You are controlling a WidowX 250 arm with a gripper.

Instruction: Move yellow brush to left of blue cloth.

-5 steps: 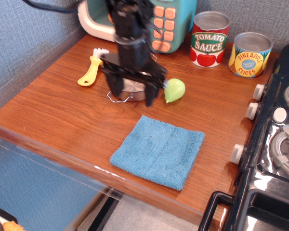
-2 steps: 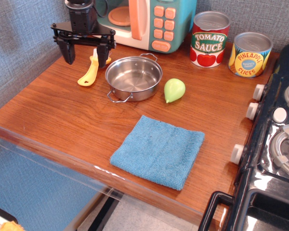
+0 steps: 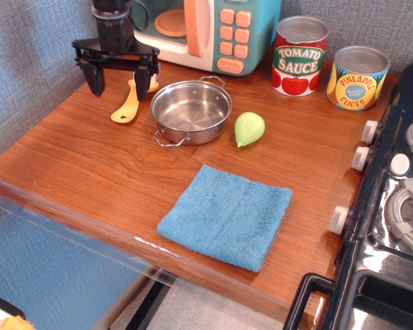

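The yellow brush [image 3: 126,107] lies on the wooden counter at the back left, its handle end with the hole toward the front, its bristle head hidden behind my gripper. My gripper [image 3: 118,81] hangs open just above the brush's head end, black fingers spread wide, one finger [image 3: 96,79] left of the brush and the other over its head. It holds nothing. The blue cloth [image 3: 226,215] lies flat near the counter's front edge, well to the right and in front of the brush.
A steel pot [image 3: 191,110] sits right of the brush. A pale green pear toy [image 3: 248,128] lies beside the pot. A toy microwave [image 3: 199,31] and two cans [image 3: 300,55] stand at the back. A toy stove [image 3: 392,206] borders the right side.
My gripper moved from over the pot to the back left above the brush, then settled slightly lower and left. The brush, pot and cloth have not moved.
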